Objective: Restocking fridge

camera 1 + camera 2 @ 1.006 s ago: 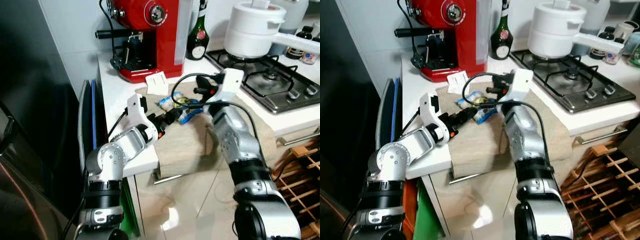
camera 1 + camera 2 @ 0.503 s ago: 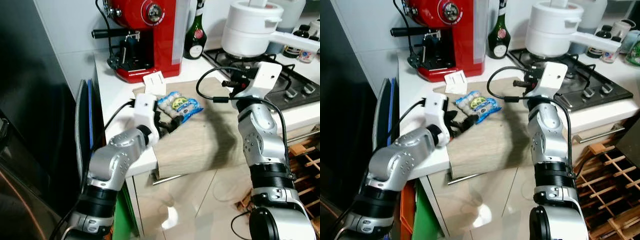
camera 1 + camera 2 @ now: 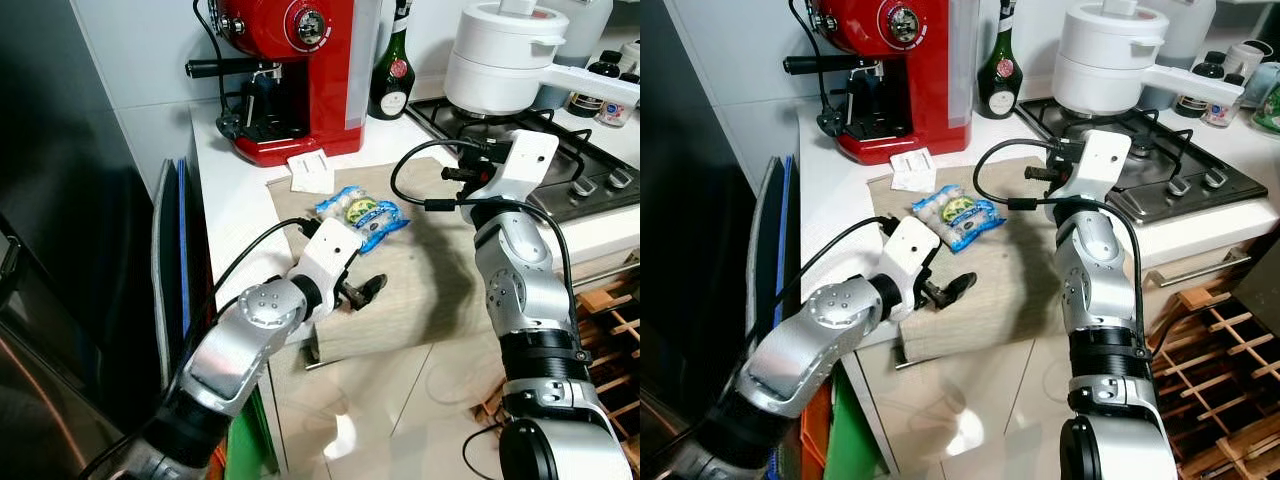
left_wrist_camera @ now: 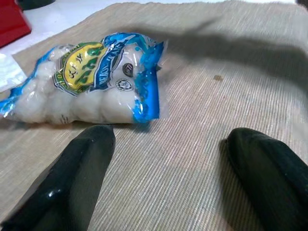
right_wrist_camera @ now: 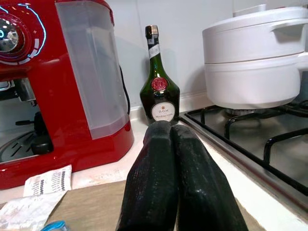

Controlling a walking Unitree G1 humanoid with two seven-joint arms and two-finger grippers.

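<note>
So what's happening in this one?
The robot stands at a kitchen counter. Its left tool is open and low over the beige mat, just short of a blue bag of white balls, which lies flat, ungripped. The right tool is shut and empty, held up near the stove.

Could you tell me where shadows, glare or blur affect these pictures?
Left eye view: the right arm casts a dark shadow on the beige mat, and glare shines on the cabinet front below. Left wrist view: the near black fingers are soft, the fish ball packet sharp. Right wrist view: evenly lit, the shut fingers slightly blurred.
</note>
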